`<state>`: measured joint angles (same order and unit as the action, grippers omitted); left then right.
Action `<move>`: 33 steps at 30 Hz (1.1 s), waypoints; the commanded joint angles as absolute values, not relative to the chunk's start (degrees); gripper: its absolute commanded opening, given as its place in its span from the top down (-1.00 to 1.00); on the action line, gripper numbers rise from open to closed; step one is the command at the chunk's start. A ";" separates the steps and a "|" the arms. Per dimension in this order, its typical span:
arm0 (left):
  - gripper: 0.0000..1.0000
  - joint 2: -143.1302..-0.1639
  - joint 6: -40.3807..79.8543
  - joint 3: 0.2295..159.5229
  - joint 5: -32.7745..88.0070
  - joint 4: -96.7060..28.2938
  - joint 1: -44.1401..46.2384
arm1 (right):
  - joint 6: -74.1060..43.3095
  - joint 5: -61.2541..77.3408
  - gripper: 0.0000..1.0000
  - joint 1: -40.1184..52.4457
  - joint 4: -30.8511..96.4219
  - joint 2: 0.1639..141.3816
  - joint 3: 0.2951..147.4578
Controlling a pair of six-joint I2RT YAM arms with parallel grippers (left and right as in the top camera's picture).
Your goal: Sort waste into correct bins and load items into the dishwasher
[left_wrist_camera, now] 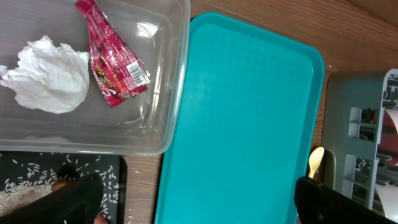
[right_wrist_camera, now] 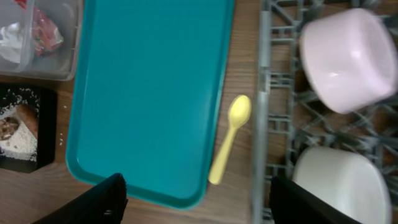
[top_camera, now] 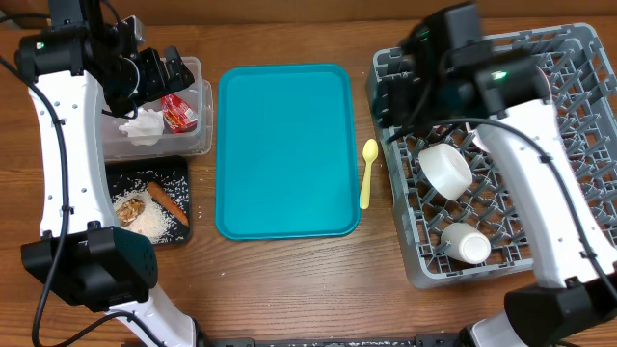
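Note:
A pale yellow spoon (top_camera: pixel 368 173) (right_wrist_camera: pixel 229 137) lies on the wood between the teal tray and the grey dishwasher rack (top_camera: pixel 578 87) (right_wrist_camera: pixel 267 124). In the rack sit a white bowl (top_camera: pixel 445 169) (right_wrist_camera: pixel 348 59) and a white cup (top_camera: pixel 466 243) (right_wrist_camera: pixel 339 183). The clear tub (top_camera: pixel 198 145) (left_wrist_camera: pixel 168 81) holds a crumpled napkin (top_camera: pixel 143 125) (left_wrist_camera: pixel 46 74) and a red wrapper (top_camera: pixel 178 111) (left_wrist_camera: pixel 112 68). The black tray (top_camera: pixel 178 173) holds rice (top_camera: pixel 154 222), a brown lump (top_camera: pixel 128 206) and an orange-brown stick (top_camera: pixel 166 200). My left gripper (top_camera: pixel 169 67) (left_wrist_camera: pixel 199 211) hangs open over the tub's right end. My right gripper (top_camera: pixel 410 82) (right_wrist_camera: pixel 196 208) is open above the rack's left edge, empty.
The large teal tray (top_camera: pixel 284 149) (left_wrist_camera: pixel 242 124) (right_wrist_camera: pixel 149 93) lies bare in the middle of the wooden table. My right arm hides part of the rack's far side. A few rice grains lie on the wood beside the black tray (left_wrist_camera: pixel 31 180).

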<state>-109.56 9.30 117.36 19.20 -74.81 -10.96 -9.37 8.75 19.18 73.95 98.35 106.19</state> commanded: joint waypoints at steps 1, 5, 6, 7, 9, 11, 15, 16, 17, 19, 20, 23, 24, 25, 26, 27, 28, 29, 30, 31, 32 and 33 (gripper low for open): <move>-1.00 -109.01 9.21 118.34 18.85 -74.76 -10.70 | -13.13 7.84 -0.43 22.63 70.15 99.88 100.92; -0.99 -109.01 9.23 118.34 18.85 -74.76 -10.70 | -19.35 -1.23 -0.38 25.23 65.06 102.32 95.09; -1.00 -109.01 9.21 118.34 18.85 -74.76 -10.70 | -20.05 -2.26 -0.34 25.52 64.07 103.04 93.97; -1.00 -109.01 9.23 118.34 18.85 -74.76 -10.70 | -20.34 -2.79 -0.29 25.65 62.98 103.85 92.88; -0.99 -109.01 9.23 118.34 18.85 -74.76 -10.68 | -20.67 -2.96 -0.22 25.71 61.06 105.16 91.31; -0.99 -109.01 9.21 118.34 18.85 -74.78 -10.68 | -20.64 -3.01 -0.15 25.71 59.13 106.54 90.08; -0.99 -109.01 9.23 118.34 18.85 -74.76 -10.70 | -20.64 -4.64 -0.03 25.80 57.87 108.90 89.56; -0.99 -109.01 9.23 118.34 18.85 -74.76 -10.70 | -20.64 -5.32 -0.01 25.85 57.84 109.67 89.56; -0.99 -109.01 9.23 118.34 18.85 -74.76 -10.70 | -20.64 -5.72 0.00 25.89 57.84 110.21 89.56; -0.99 -109.01 9.21 118.34 18.85 -74.76 -10.61 | -20.69 -6.98 0.04 25.89 58.06 111.72 89.56; -1.00 -109.01 9.23 118.34 18.87 -74.76 -10.57 | -20.75 -7.40 0.06 25.89 58.13 112.40 89.56; -1.00 -109.01 9.23 118.34 18.85 -74.78 -10.57 | -21.30 -8.19 0.11 25.89 58.24 114.32 89.56; -0.99 -109.01 9.23 118.34 18.85 -74.76 -10.57 | -21.32 -8.16 0.13 25.89 58.26 114.98 89.56; -1.00 -109.01 9.23 118.34 18.85 -74.76 -10.57 | -21.39 -8.16 0.15 25.89 58.33 115.52 89.52; -0.99 -109.01 9.23 118.34 18.85 -74.76 -10.57 | -21.54 -8.16 0.16 25.89 58.37 116.09 89.49; -0.99 -109.01 9.23 118.34 18.85 -74.78 -10.57 | -21.52 -8.19 0.18 25.89 58.37 116.68 89.38; -1.00 -109.01 9.23 118.34 18.85 -74.76 -10.57 | -21.54 -8.56 0.18 25.89 58.48 117.05 89.23; -1.00 -109.01 9.23 118.34 18.85 -74.78 -10.57 | -21.56 -9.17 0.20 25.89 58.63 117.62 89.10; -1.00 -109.01 9.23 118.34 18.85 -74.76 -10.57 | -21.56 -9.89 0.21 25.89 58.94 118.06 89.01; -1.00 -109.01 9.23 118.34 18.85 -74.78 -10.57 | -22.00 -10.52 0.21 25.89 58.98 118.58 88.82; -1.00 -109.01 9.23 118.34 18.85 -74.76 -10.57 | -22.68 -11.16 0.23 25.89 58.94 118.78 88.44; -1.00 -109.01 9.23 118.34 18.85 -74.76 -10.57 | -22.76 -11.16 0.23 25.89 58.52 119.00 88.03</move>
